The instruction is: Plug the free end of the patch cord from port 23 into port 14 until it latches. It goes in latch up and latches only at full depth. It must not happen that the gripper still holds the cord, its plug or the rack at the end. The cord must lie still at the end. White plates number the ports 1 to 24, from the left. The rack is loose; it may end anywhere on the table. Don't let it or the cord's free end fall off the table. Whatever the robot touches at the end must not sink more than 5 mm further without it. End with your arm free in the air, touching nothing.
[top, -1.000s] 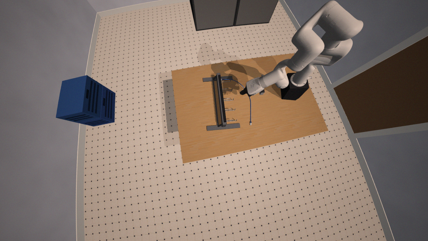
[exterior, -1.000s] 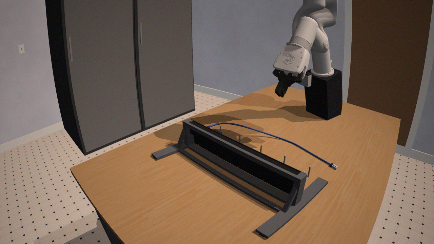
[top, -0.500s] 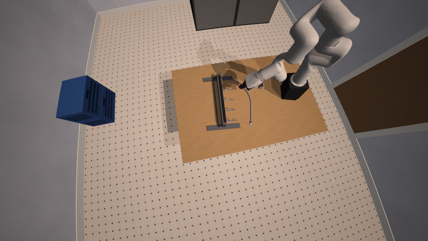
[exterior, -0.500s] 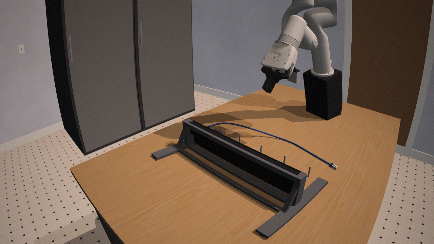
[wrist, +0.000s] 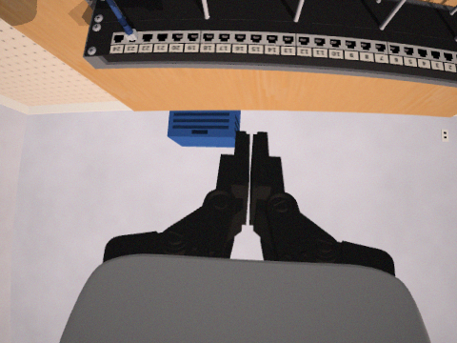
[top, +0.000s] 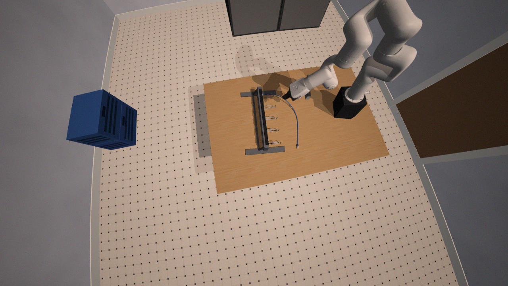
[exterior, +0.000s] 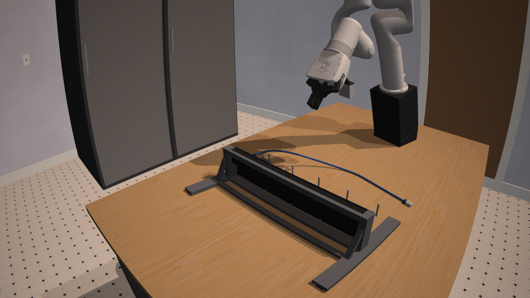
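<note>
Hand [exterior: 315, 102] closed on nothing, high above rack [exterior: 296, 176]; cabinet [exterior: 148, 74] behind

Overhead, table-side, wrist views; rack [exterior: 296, 185] shared.

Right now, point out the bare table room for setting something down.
Bare wood lies on the rack's back side, toward the table's near corner, and past the cord's free plug toward the right edge. Crowded: between rack and blue cord, among the upright pegs.
</note>
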Robot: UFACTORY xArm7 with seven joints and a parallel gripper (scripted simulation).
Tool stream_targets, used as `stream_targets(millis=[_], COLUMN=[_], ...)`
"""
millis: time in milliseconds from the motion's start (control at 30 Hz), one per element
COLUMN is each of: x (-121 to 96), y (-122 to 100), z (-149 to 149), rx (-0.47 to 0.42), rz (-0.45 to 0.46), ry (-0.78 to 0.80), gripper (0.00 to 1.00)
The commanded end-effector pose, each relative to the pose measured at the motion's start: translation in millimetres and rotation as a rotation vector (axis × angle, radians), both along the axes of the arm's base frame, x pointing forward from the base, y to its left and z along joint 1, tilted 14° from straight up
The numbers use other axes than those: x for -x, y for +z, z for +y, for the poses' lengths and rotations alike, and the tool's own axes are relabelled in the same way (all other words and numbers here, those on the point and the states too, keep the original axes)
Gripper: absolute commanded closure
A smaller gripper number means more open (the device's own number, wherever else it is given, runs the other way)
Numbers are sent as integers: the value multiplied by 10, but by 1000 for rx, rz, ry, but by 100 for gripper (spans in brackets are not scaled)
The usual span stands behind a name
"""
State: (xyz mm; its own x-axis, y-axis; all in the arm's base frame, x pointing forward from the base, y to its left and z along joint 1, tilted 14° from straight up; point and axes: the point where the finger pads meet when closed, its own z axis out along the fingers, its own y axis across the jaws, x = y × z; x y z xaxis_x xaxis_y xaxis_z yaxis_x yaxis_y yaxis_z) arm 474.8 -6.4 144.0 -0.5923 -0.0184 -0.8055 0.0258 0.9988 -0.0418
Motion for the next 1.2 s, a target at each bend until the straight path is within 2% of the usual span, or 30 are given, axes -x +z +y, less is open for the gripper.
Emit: stream_targets(millis=[0,167,400,633,900,1167], x=[-8,-35,-183,-629,-1043,-1139], y=[10,-9,-117,-441,-743,-813], z=[-19,-21,-28,-52,-73,-78], rx=[-3,-2,-2,-2,-2,-3], rz=[-4,-4,-4,-4,-4,-4], ry=[2,2,2,2,2,2], gripper=[100,100,100,100,100,100])
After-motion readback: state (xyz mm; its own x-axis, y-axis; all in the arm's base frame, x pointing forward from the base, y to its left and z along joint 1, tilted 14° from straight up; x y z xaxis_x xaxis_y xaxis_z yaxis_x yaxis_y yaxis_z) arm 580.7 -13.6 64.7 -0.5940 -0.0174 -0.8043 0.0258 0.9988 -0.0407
